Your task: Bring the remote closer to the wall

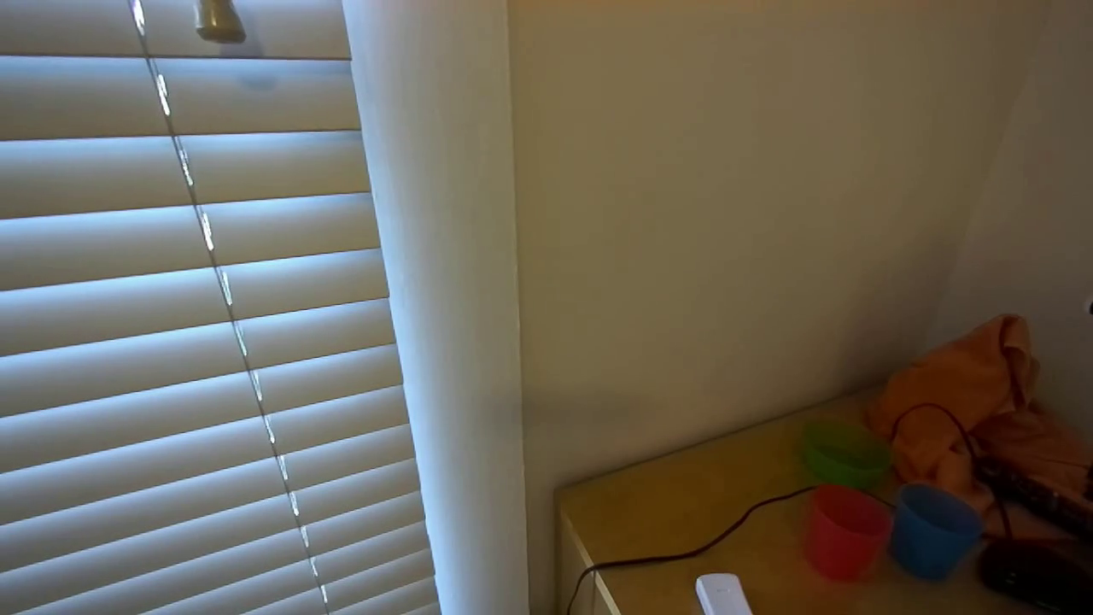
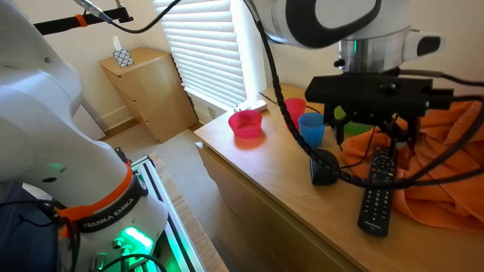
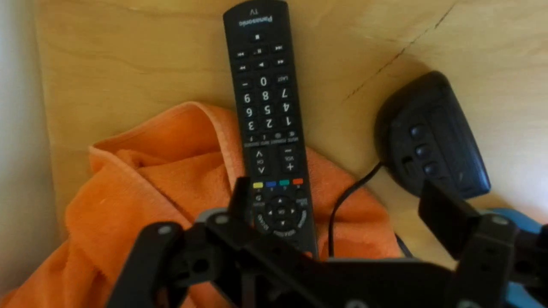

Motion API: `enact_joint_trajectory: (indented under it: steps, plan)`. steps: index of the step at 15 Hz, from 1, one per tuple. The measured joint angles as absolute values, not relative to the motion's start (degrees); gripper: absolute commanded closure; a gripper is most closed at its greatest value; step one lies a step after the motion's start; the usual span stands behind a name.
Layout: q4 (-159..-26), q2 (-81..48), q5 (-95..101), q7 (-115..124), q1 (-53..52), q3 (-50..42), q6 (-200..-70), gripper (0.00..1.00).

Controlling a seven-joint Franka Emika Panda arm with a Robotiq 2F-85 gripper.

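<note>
In an exterior view, the black remote [image 1: 1037, 495] lies at the right edge of the frame, apart from the plain cream wall [image 1: 734, 213], with a crumpled orange cloth [image 1: 952, 393] between them.

In an exterior view, the gripper [image 2: 374, 141] hangs over the remote's far end, which lies on the cloth; the labelled end extends over the wooden desk [image 2: 280, 173].

In the wrist view, the fingers [image 3: 240, 199] stand spread and pinch nothing. The remote runs between them well off centre, next to one finger; contact there cannot be told. A thin black cable [image 3: 336, 209] also shows in the gap. The step in hand appears to be the grasp: the gripper should first shift toward the left of this view to centre the remote, then close gently on both long edges without trapping the cable or the cloth, whose soft folds might be nipped as well.
</note>
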State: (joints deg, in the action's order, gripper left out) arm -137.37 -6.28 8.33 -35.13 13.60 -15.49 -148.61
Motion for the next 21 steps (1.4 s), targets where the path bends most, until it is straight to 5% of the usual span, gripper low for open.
enact_joint_trajectory:
  steps: [17, 19, 21]
  plan:
    - [-129.27, -21.10, 7.52, -48.00, 22.63, -11.66, -144.50, 0.02]
    - [-128.79, -22.04, 8.24, -48.29, 22.78, -12.46, -143.76, 0.12]
    - [-128.46, -22.77, 8.62, -48.29, 22.78, -13.10, -143.76, 0.34]
